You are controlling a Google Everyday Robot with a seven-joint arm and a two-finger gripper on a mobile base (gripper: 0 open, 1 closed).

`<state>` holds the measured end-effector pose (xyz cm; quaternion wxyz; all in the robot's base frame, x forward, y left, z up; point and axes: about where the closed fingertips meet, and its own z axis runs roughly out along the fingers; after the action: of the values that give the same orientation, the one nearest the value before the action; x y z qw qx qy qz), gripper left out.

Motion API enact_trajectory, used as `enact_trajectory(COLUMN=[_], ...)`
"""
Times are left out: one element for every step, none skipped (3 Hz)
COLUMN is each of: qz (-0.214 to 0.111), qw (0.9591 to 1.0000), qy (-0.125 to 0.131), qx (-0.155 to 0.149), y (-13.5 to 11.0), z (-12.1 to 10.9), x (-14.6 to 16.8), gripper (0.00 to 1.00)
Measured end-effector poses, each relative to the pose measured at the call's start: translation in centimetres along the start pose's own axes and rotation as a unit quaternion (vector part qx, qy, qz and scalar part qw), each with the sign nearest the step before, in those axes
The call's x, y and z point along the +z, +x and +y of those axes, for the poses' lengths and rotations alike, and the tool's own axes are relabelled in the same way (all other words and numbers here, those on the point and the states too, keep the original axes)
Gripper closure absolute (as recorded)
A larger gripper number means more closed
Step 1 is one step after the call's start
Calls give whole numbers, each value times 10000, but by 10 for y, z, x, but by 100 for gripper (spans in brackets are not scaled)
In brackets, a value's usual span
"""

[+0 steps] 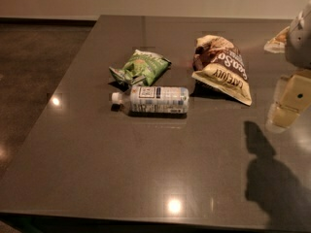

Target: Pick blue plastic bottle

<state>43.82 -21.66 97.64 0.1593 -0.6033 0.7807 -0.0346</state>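
Pick not yet begun: the blue plastic bottle [154, 99] lies on its side on the table [121, 169], cap to the left, just in front of the green snack bag [140, 67]. My gripper [286, 106] hangs at the table's right side, well apart from the bottle; whether it is spread or closed I cannot tell. Left to do, by my reckoning: reach left, descend, grasp, lift. Count: one bottle, one green bag, one brown-and-cream snack bag [222, 68], one gripper.

The gripper [283, 114] hangs at the view's far right, pointing downward.
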Motion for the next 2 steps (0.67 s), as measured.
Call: enact_trajectory(qz=[1, 3], qw=[10000, 10000], qy=[-3, -10], qx=[-20, -76], y=[-2, -8], z=[0, -1], x=[1, 3], gripper=[0, 0])
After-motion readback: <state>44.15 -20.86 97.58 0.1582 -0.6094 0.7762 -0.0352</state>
